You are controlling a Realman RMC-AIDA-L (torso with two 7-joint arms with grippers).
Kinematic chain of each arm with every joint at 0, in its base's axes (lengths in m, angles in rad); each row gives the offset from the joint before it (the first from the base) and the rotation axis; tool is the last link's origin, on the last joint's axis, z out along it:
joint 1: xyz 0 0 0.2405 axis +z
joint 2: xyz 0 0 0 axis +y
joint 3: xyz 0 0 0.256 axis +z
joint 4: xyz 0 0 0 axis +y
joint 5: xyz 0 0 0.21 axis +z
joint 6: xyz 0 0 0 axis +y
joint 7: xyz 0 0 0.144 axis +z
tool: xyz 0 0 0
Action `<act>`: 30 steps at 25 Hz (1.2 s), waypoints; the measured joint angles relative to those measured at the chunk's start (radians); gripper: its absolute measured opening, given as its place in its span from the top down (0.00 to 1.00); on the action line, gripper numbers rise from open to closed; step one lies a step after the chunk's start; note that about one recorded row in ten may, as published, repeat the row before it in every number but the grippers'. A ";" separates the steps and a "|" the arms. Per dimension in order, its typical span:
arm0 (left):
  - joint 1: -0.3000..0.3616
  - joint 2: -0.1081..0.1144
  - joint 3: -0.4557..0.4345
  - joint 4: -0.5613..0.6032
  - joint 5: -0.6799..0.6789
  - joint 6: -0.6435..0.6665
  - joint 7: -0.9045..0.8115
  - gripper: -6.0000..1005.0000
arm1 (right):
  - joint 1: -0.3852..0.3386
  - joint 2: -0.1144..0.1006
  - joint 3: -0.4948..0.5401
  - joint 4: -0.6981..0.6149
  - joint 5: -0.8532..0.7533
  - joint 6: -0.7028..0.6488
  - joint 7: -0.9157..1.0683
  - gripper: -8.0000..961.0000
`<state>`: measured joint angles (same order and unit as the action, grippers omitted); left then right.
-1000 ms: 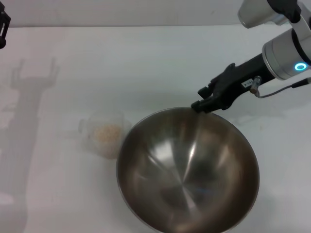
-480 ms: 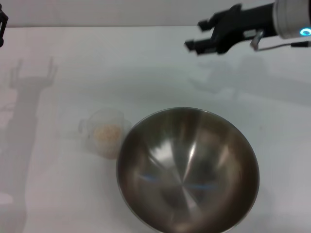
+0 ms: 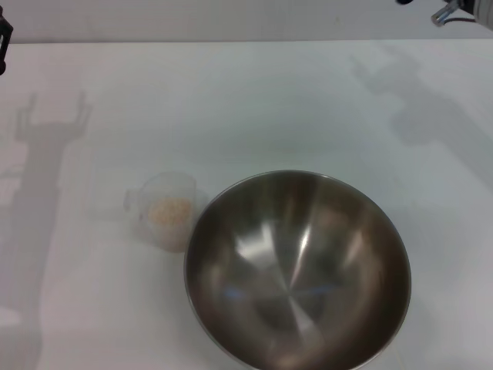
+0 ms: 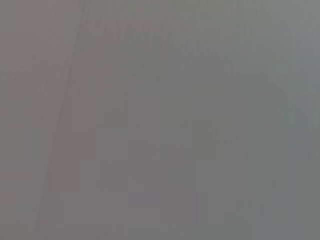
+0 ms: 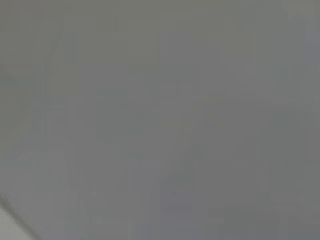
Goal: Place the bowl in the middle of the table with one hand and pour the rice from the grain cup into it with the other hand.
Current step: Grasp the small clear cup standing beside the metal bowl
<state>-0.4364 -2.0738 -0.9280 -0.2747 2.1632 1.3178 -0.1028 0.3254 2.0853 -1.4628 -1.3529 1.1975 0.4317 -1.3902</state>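
Bowl (image 3: 296,270) beside grain cup (image 3: 166,212), grippers withdrawn

Left gripper (image 3: 4,42) at far left edge; right arm (image 3: 451,9) at top right corner.

Right gripper (image 3: 441,9) let go of bowl (image 3: 297,270) rim, lifted away to far corner, now almost out of view.

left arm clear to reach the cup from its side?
Probably yes. The cup stands upright on the table left of the bowl, close to its rim, with bare table on its left. The left gripper shows only at the far-left edge.
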 joint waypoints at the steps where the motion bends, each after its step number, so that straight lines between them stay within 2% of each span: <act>1: 0.002 0.000 0.000 0.000 0.001 0.002 0.000 0.18 | -0.015 0.000 -0.046 0.001 0.013 -0.088 -0.020 0.38; 5: 0.005 0.000 0.001 0.000 0.004 0.007 0.000 0.18 | -0.044 0.001 -0.250 0.041 0.020 -0.527 -0.037 0.38; 6: 0.005 0.000 0.002 0.000 0.004 0.008 0.000 0.18 | -0.044 0.001 -0.306 0.059 0.017 -0.657 -0.033 0.38; 9: 0.007 0.000 0.005 0.000 0.004 0.018 0.000 0.18 | -0.025 -0.001 -0.433 0.129 0.005 -0.929 0.020 0.38; 12: 0.008 -0.001 0.007 0.000 0.005 0.026 0.000 0.18 | 0.008 -0.005 -0.514 0.252 -0.102 -1.176 0.226 0.38; 13: 0.007 -0.002 0.008 0.000 0.006 0.027 0.000 0.18 | 0.017 -0.006 -0.526 0.309 -0.175 -1.254 0.358 0.38; 14: 0.006 -0.002 0.008 0.001 0.006 0.027 0.000 0.18 | 0.026 -0.007 -0.526 0.391 -0.286 -1.351 0.587 0.38; 15: 0.005 -0.002 0.008 0.001 0.006 0.028 0.000 0.18 | 0.026 -0.007 -0.526 0.391 -0.286 -1.351 0.587 0.38; 20: 0.016 -0.001 0.031 0.000 0.008 0.054 0.000 0.18 | 0.043 -0.013 -0.494 0.622 -0.465 -1.524 1.113 0.38; 27: 0.089 0.000 0.191 0.004 0.009 0.177 0.005 0.18 | 0.092 -0.025 -0.423 1.024 -0.630 -1.724 1.674 0.38; 30: 0.124 0.001 0.267 0.013 0.009 0.213 0.012 0.18 | 0.105 -0.032 -0.420 1.153 -0.663 -1.800 1.785 0.38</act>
<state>-0.3121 -2.0733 -0.6614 -0.2615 2.1723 1.5312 -0.0911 0.4303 2.0530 -1.8831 -0.1997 0.5343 -1.3685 0.3945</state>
